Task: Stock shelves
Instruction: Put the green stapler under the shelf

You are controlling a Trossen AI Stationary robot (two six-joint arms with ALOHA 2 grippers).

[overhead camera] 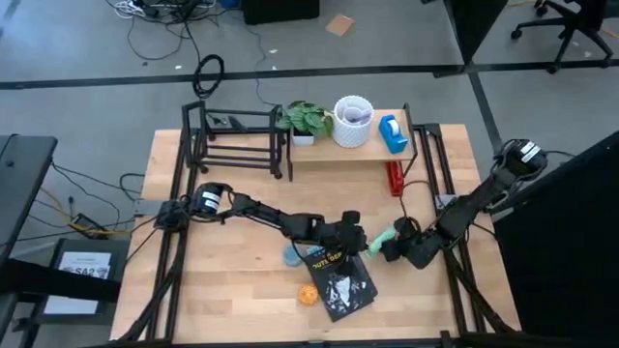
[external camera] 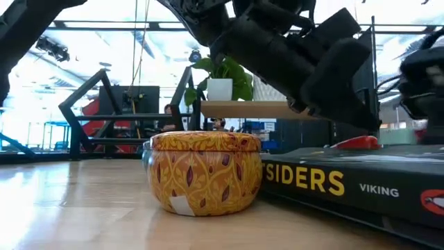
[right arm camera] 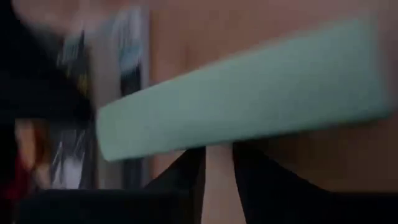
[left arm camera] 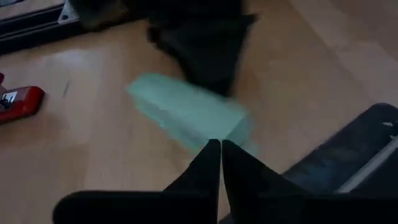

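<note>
- Nearest the low camera stood a yellow patterned tin (external camera: 205, 171) on the tabletop (overhead camera: 232, 290), beside a black book (overhead camera: 340, 279).
- Shelves: the plank-top stand (overhead camera: 348, 145) sat at the tabletop's far edge, carrying a plant (overhead camera: 306, 120), a white pot (overhead camera: 352, 121) and a blue tape dispenser (overhead camera: 392, 133); the black rod rack (overhead camera: 237, 145) stood just left of it.
- Left tool (overhead camera: 356, 235) hovered over the book's far end, fingers pressed together, holding nothing.
- Right tool (overhead camera: 389, 242) gripped a pale green bar (overhead camera: 382, 236).
- Red stapler (overhead camera: 395, 178) lay near the stand.
</note>
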